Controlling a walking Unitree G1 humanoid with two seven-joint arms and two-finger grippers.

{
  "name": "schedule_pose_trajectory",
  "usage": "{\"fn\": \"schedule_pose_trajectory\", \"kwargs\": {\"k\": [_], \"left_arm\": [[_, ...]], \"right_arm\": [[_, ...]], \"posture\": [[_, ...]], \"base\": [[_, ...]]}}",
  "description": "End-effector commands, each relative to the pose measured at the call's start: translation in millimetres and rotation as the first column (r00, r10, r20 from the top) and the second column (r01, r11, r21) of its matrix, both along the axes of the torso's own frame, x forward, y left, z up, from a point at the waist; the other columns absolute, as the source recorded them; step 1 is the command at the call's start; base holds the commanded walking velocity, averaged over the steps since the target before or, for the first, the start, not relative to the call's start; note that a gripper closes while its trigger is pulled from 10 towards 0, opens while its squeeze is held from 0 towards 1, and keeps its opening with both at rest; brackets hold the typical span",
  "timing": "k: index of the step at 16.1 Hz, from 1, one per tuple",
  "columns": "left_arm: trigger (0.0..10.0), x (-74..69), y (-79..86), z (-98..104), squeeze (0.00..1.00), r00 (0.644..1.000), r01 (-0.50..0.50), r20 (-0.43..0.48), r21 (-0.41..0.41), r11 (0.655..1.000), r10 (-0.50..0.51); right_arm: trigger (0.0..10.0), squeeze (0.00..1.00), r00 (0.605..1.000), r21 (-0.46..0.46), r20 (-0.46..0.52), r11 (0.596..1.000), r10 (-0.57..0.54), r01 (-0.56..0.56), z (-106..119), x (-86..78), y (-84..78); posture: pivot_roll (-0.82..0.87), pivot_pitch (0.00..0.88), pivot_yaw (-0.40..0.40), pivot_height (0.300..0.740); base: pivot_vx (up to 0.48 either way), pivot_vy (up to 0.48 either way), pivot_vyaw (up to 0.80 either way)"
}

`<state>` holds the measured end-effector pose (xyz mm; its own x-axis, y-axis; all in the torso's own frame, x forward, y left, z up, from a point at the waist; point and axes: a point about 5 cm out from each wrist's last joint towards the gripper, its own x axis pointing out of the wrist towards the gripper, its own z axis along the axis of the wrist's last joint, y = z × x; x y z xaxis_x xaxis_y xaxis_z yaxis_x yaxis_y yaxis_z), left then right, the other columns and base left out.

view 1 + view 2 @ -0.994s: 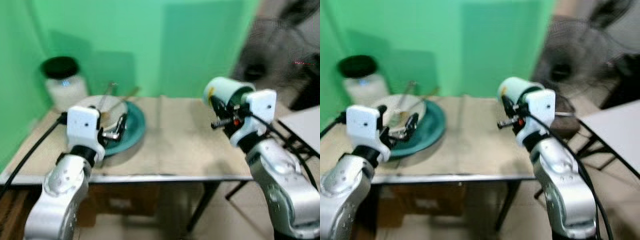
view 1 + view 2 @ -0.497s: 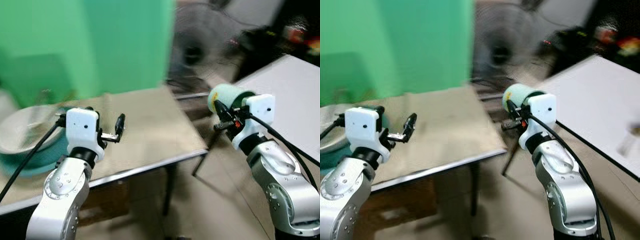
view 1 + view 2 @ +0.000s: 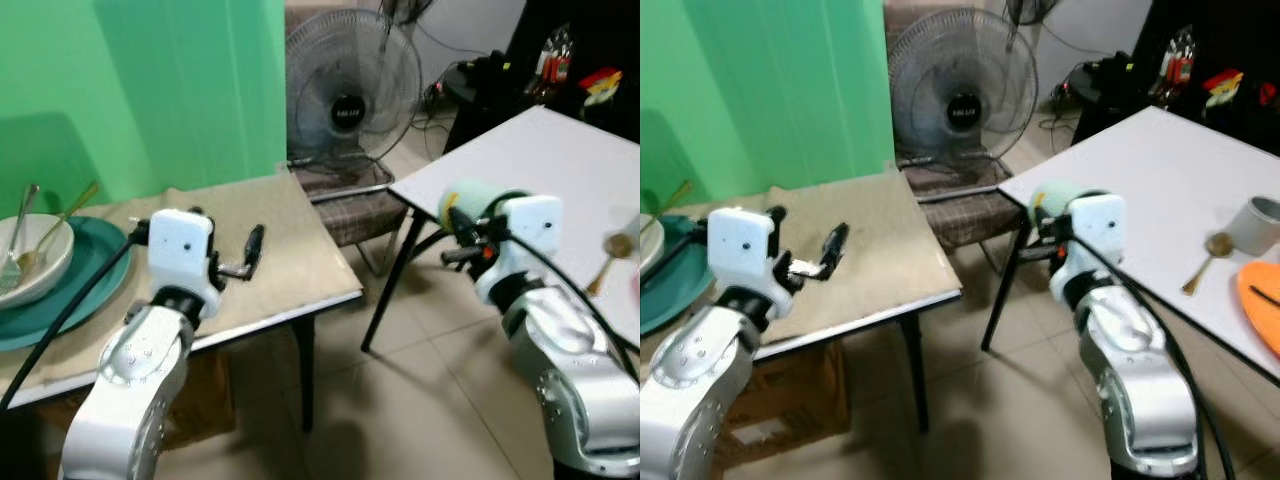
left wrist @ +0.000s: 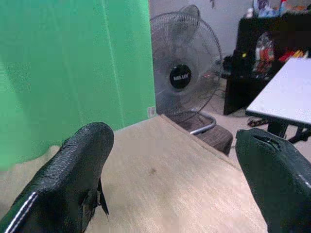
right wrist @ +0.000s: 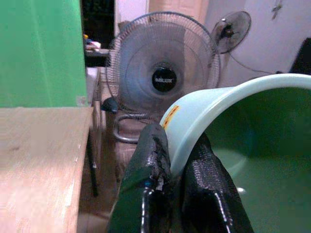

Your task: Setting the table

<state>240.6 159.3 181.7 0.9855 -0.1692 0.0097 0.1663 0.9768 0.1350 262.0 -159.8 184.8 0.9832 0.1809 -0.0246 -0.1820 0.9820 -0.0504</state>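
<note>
Holding a pale green cup (image 3: 470,204) by its rim, the right gripper (image 3: 462,232) hangs in the head views over bare floor, just short of the near corner of the white worktop (image 3: 1160,190); further along that worktop beyond the cup lie a gold spoon (image 3: 1206,254), a grey cup (image 3: 1258,224) and the edge of an orange plate (image 3: 1262,300). Across the gap, the left gripper (image 3: 250,252) is raised above the tan worktop (image 3: 290,262) with its jaws spread wide and nothing between them. Well off to that gripper's outer side, at the far end of the tan worktop, a white bowl (image 3: 38,262) with a spoon and a gold utensil in it rests on a teal plate (image 3: 60,300). A fan (image 3: 350,92) is on a chair behind both worktops, beside the green backdrop (image 3: 150,90). From the left wrist, the two black fingers (image 4: 73,179) stand far apart over the tan worktop, with the fan straight ahead of them and a corner of the white worktop beyond the other finger. From the right wrist, the jaws are pinched on the cup's wall, one finger (image 5: 150,174) outside and one inside the green hollow, with the fan ahead of them and the tan worktop's edge off to one side.
</note>
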Motion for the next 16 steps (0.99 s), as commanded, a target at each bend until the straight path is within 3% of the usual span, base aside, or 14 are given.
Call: {"fn": "schedule_pose_trajectory", "kwargs": {"k": [1, 16], "left_arm": [[10.0, 1.3, -3.6, 1, 0.00, 1.000, 0.020, 0.002, -0.005, 1.000, -0.020], [10.0, 12.0, -4.3, -2, 0.00, 0.999, 0.044, 0.002, 0.000, 0.999, -0.044]], "right_arm": [[10.0, 0.00, 1.000, -0.008, 0.012, 1.000, -0.022, 0.022, 4, 1.5, -5.2], [10.0, 0.00, 0.999, -0.019, 0.042, 0.999, -0.032, 0.032, 11, 5.6, -4.0]], "posture": [[-0.09, 0.000, -0.014, 0.740], [-0.15, 0.000, 0.023, 0.740]], "base": [[0.000, -0.300, 0.00], [0.000, -0.295, 0.00]]}}
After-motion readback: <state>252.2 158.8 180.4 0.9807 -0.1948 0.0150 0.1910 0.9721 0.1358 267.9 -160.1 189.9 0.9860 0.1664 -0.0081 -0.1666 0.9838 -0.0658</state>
